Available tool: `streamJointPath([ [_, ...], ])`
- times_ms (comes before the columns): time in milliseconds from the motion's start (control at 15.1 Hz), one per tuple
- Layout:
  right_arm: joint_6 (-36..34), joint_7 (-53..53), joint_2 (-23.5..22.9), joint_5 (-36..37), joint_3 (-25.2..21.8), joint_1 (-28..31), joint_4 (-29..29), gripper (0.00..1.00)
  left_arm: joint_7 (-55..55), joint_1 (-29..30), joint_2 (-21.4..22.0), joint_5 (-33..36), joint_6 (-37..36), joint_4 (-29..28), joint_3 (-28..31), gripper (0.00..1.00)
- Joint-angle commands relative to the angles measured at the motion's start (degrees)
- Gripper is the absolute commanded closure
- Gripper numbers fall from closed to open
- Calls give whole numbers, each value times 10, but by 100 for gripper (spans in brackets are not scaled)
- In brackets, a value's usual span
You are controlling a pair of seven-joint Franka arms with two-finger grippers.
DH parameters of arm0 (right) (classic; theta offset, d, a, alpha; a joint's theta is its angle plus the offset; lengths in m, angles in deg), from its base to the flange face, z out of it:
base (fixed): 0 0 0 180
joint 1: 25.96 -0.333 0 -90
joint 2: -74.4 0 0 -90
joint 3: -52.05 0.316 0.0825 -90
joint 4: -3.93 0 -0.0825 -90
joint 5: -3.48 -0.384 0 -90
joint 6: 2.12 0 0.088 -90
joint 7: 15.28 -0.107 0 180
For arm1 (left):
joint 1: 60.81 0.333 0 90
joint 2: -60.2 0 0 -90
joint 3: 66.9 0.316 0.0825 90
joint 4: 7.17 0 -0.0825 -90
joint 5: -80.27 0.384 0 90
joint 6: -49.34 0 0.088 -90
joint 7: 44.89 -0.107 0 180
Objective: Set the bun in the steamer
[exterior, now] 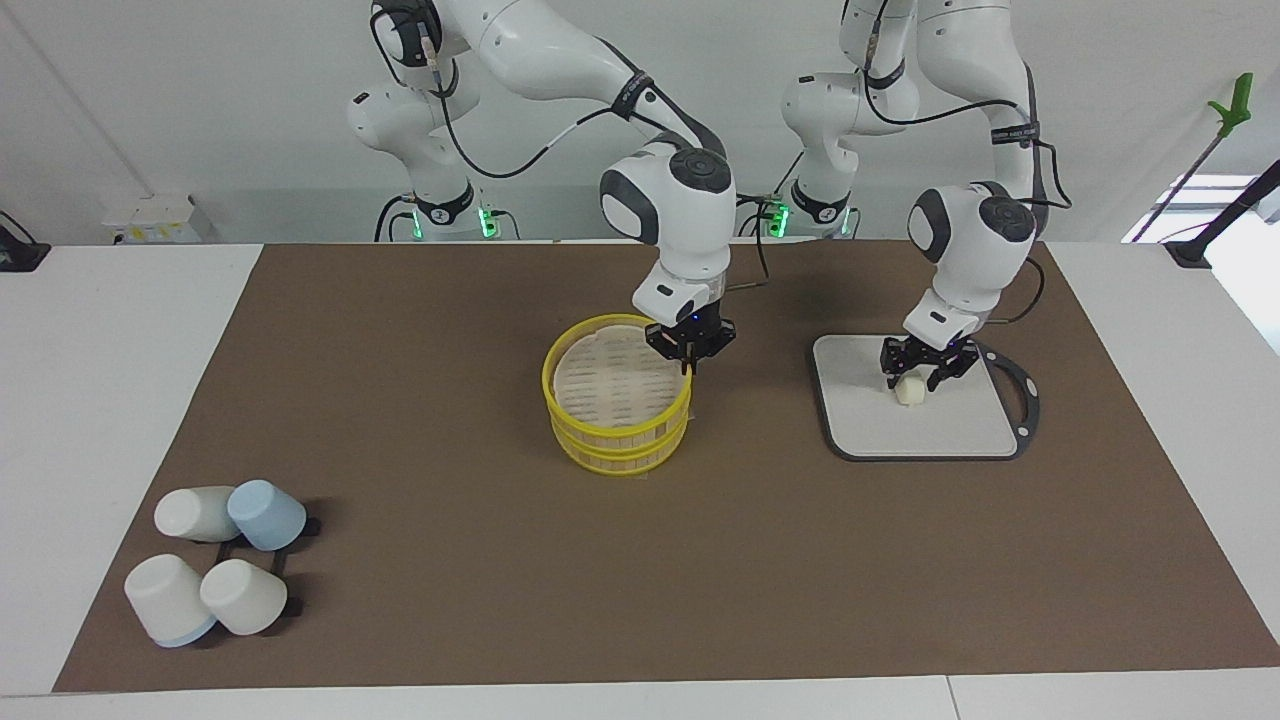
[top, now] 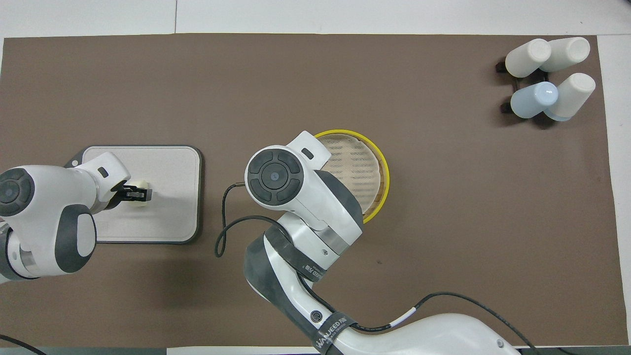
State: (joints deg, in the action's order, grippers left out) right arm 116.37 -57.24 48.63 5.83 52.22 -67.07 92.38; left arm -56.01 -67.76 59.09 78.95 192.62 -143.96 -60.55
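Observation:
The steamer stands mid-table on the brown mat, a round bamboo basket with yellow rims. Its slatted lid lies tilted on top, raised at the edge toward the left arm's end. My right gripper is shut on that raised rim. In the overhead view the right arm covers its gripper and part of the lid. The bun, a small cream-white lump, lies on the grey board. My left gripper is down at the bun. It also shows in the overhead view, over the bun.
The grey board with a black handle lies toward the left arm's end. Several white and blue cups sit on a black rack at the right arm's end, farther from the robots, also in the overhead view.

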Motion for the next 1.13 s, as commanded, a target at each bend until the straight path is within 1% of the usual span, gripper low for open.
streamJointPath([
  [0, -78, 7, 4, -8, 2, 6, -51, 100, -7, 5, -1, 3, 12, -2, 1, 65],
  [66, -126, 10, -6, -6, -3, 11, -93, 100, -7, 5, -1, 3, 10, -2, 1, 68],
  [133, -166, 12, -6, -7, -4, 35, -135, 100, -7, 5, -1, 3, 9, -2, 1, 69],
  [199, -196, 21, 2, -9, -1, 58, -156, 100, -7, 5, -1, 3, 8, -1, 0, 69],
  [265, -220, 44, 12, -9, 0, 77, -162, 100, -1, 4, -2, 3, 2, 4, 0, 69],
  [331, -236, 71, 35, -12, -1, 96, -162, 100, 11, -3, -3, 2, -18, 17, 0, 69],
  [398, -246, 90, 52, -13, -1, 112, -161, 100, 48, -12, -2, 2, -64, 47, -2, 69],
  [530, -293, 149, 77, -12, -4, 149, -159, 100, 152, -67, -5, 2, -178, 133, -2, 70],
  [596, -311, 190, 88, -10, -5, 167, -156, 100, 219, -95, -7, 1, -226, 177, -3, 72],
  [729, -338, 255, 100, -10, -5, 209, -155, 100, 383, -176, -41, 1, -293, 277, -3, 73],
  [795, -343, 278, 106, -9, -5, 231, -152, 100, 457, -212, -54, -2, -308, 312, -2, 73],
  [861, -343, 301, 110, -9, -5, 249, -146, 100, 518, -248, -63, -3, -310, 333, -3, 75],
  [994, -338, 340, 110, -9, -5, 281, -142, 100, 609, -313, -71, -5, -284, 341, -3, 75],
  [1060, -333, 352, 110, -9, -5, 295, -136, 100, 643, -342, -76, -6, -249, 337, -4, 75],
])
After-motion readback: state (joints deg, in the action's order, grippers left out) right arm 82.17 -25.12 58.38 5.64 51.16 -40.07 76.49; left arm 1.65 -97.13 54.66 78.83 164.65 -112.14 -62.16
